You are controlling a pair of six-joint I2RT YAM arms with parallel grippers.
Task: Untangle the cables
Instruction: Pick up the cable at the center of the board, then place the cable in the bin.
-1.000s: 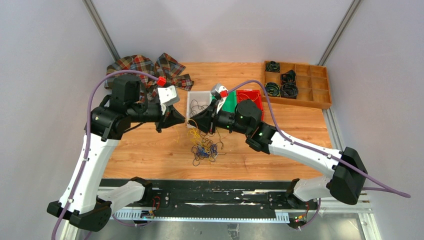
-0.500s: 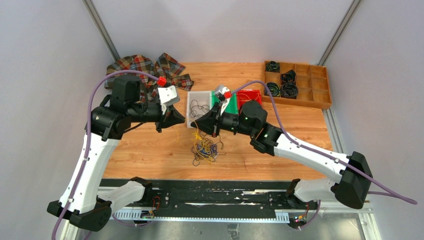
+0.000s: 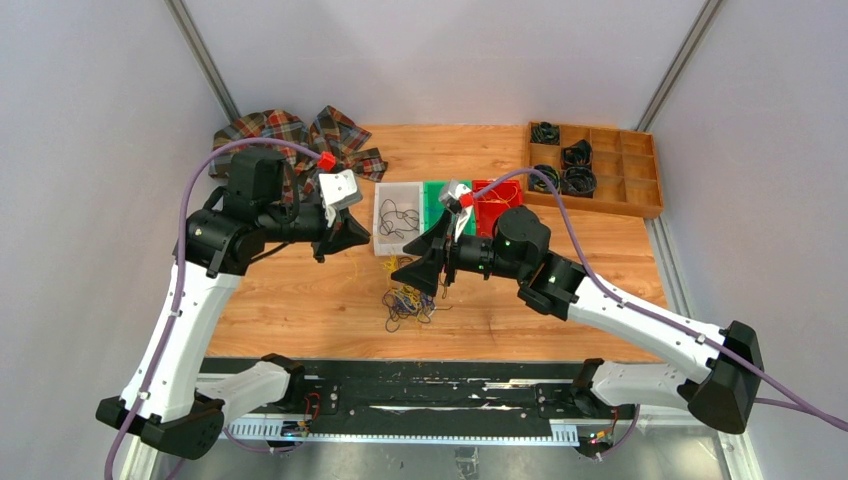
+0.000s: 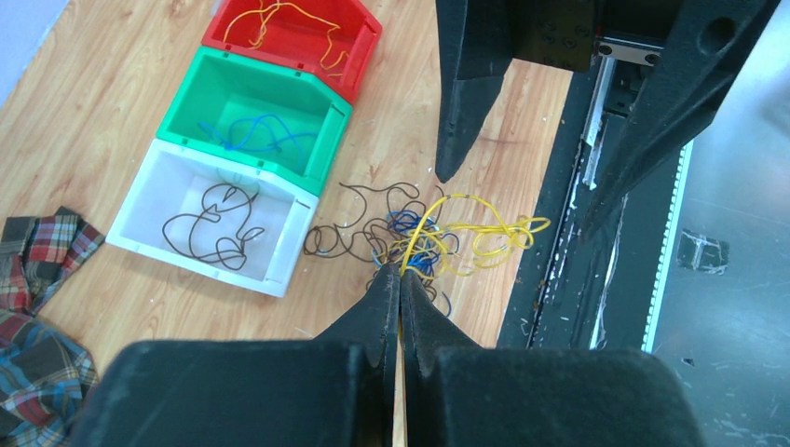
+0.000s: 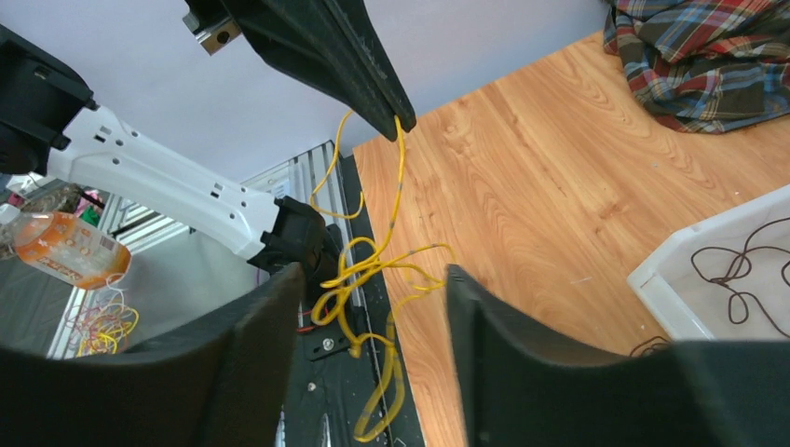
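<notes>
The cables (image 4: 424,237) lie as a tangle of yellow, blue and dark strands on the wood (image 3: 405,300). My left gripper (image 4: 401,272) is shut on a yellow cable (image 5: 399,177) and holds it up above the tangle. That strand hangs from the left gripper (image 5: 396,119) and loops down between the jaws of my right gripper (image 5: 373,275). The right gripper is open, and the loops hang loose between its fingers. In the top view the right gripper (image 3: 405,266) faces the left gripper (image 3: 366,241) just above the bundle.
Behind the tangle stand a white bin (image 3: 381,214) with a dark wire, a green bin (image 3: 437,192) with a blue wire and a red bin (image 3: 515,190) with a yellow wire. A wooden tray (image 3: 640,170) of black cords sits far right. A plaid cloth (image 3: 290,135) lies far left.
My right gripper was shut a moment ago and is now open. It has drawn back from the white bin toward the near edge. The left gripper stayed put.
</notes>
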